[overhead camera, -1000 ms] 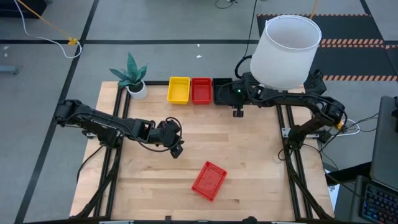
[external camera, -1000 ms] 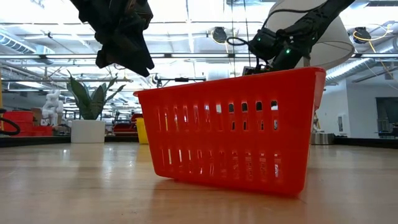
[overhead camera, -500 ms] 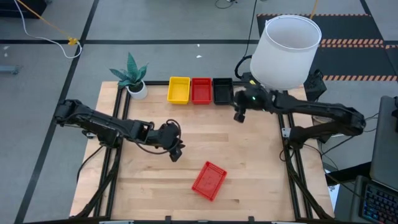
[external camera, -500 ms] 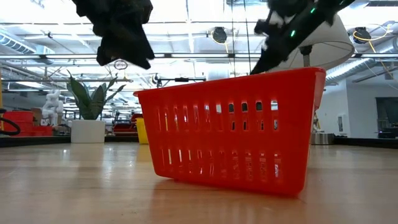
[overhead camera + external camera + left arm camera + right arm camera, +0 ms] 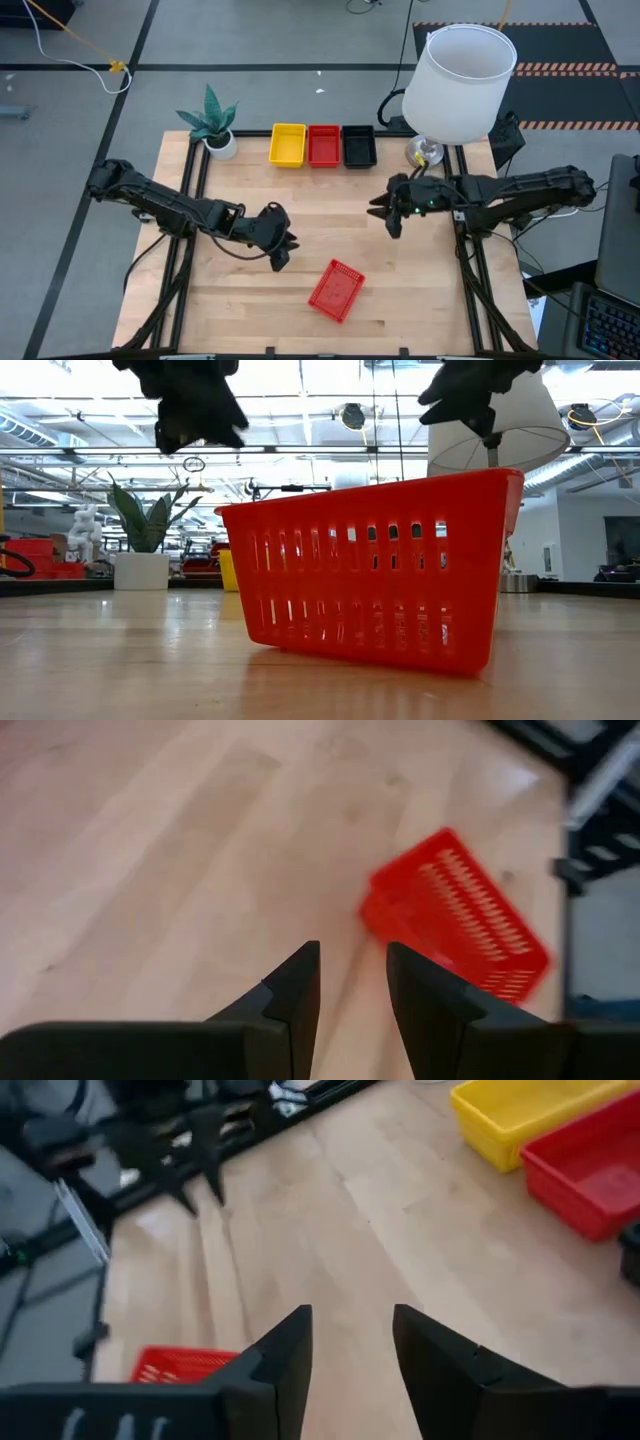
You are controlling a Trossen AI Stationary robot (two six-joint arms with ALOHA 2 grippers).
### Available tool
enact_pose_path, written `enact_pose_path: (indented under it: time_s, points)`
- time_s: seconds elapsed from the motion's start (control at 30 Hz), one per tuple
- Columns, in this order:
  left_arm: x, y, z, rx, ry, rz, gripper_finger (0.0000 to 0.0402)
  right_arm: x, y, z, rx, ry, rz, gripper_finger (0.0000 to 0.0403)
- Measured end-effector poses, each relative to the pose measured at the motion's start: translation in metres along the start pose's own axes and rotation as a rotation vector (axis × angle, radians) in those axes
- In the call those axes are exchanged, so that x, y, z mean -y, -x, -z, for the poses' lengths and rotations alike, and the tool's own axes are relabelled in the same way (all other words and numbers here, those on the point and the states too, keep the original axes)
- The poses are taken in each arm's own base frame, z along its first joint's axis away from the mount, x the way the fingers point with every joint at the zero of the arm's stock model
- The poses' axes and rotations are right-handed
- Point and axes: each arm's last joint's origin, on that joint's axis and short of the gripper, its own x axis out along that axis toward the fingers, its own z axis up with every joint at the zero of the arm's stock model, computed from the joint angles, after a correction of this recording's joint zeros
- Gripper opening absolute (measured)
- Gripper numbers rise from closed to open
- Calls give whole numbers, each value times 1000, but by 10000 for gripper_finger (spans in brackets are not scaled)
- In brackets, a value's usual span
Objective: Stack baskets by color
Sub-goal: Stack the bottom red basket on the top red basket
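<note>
A yellow basket (image 5: pixel 288 145), a red basket (image 5: pixel 324 145) and a black basket (image 5: pixel 359 146) stand side by side on their bottoms along the table's far edge. A loose red basket (image 5: pixel 336 290) sits askew on its bottom near the front edge. It fills the low view (image 5: pixel 380 570) and also shows in the left wrist view (image 5: pixel 455 915). My left gripper (image 5: pixel 281 255) hovers open just left of it, above the table. My right gripper (image 5: pixel 390 215) hangs open in the air at mid-right, holding nothing.
A small potted plant (image 5: pixel 213 128) stands at the far left corner. A big white lampshade (image 5: pixel 458 82) on a stand rises over the far right corner. Bare wood lies between the row of baskets and the loose red one.
My right gripper has drawn away from the black basket at the far edge, swinging toward the table's right and near side while rising and rolling its wrist. My left gripper has crept a little toward the near edge, closer to the loose red basket. No basket has moved.
</note>
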Motion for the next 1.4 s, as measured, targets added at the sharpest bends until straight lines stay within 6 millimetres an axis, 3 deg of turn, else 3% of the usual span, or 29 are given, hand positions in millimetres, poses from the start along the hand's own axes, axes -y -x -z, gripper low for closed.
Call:
enact_pose_path:
  time_s: [0.17, 0.33, 0.7, 0.83, 1.1, 1.3, 1.4]
  points:
    - [32, 17, -10, 36, -88, 141, 118, -7, 2, 1, 27, -130, -4, 118]
    - [58, 39, -23, 72, -256, 190, 117, -7, 2, -1, 48, -91, -10, 112]
    - [78, 50, -14, 46, -473, 303, 120, -2, 7, -4, 63, -40, -2, 112]
    - [85, 49, -8, 34, -473, 339, 149, -2, 14, -4, 74, 45, -5, 112]
    - [110, 13, -11, -112, -513, 329, 233, 4, 31, -4, 82, 88, 5, 112]
    - [129, -31, -8, -240, -647, 269, 237, 8, 45, -2, 90, 150, 5, 112]
    - [130, -55, -2, -310, -682, 227, 226, 9, 50, -2, 102, 174, 1, 112]
